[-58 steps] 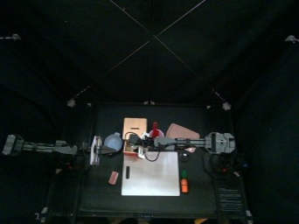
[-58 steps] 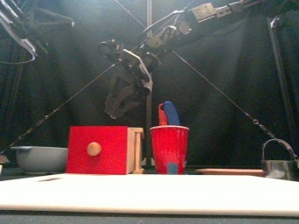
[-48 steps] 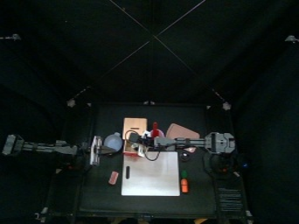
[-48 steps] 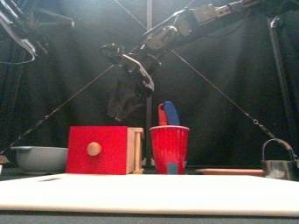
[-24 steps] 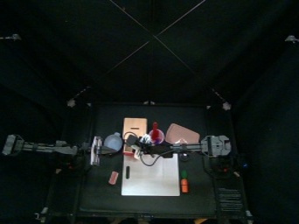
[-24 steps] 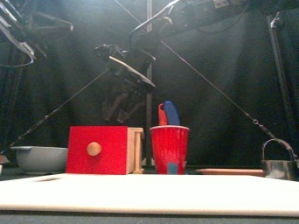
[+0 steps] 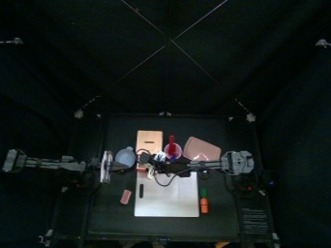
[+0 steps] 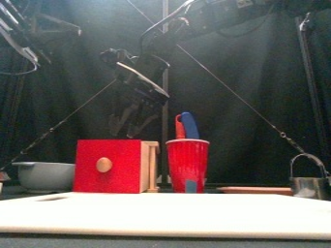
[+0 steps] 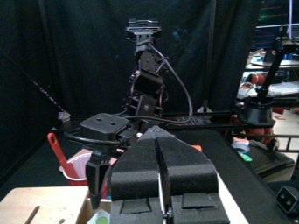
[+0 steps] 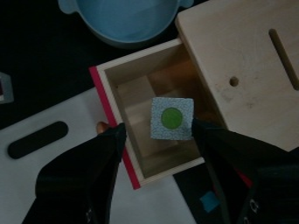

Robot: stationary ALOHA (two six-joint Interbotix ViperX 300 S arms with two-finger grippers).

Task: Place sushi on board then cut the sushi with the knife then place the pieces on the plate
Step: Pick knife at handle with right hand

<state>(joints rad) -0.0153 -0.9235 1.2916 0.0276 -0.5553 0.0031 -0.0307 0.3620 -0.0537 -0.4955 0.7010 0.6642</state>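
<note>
The wooden box (image 10: pixel 239 61) has its red-fronted drawer (image 10: pixel 114 131) pulled open. Inside lies one sushi piece (image 10: pixel 172 118), grey with a green centre. My right gripper (image 10: pixel 156 129) points down over the drawer, open, one jaw on each side of the piece and clear of it. In the front view it (image 8: pixel 130 121) hangs above the box (image 8: pixel 110 167). The red cup (image 8: pixel 188 165) holds the knives (image 8: pixel 188 124). The white board (image 7: pixel 168 192) lies in front, the pink tray (image 7: pixel 200 147) behind on the right. My left gripper (image 7: pixel 114 165) rests shut at the left.
A blue-grey bowl (image 8: pixel 45 174) stands left of the box and a metal cutter (image 8: pixel 308 179) at the far right. An orange toy (image 7: pixel 203 205) lies at the board's right edge. A small pinkish toy (image 7: pixel 126 197) lies left of the board.
My right gripper has moved slightly lower, still hanging over the box's open drawer. The left arm has not moved.
</note>
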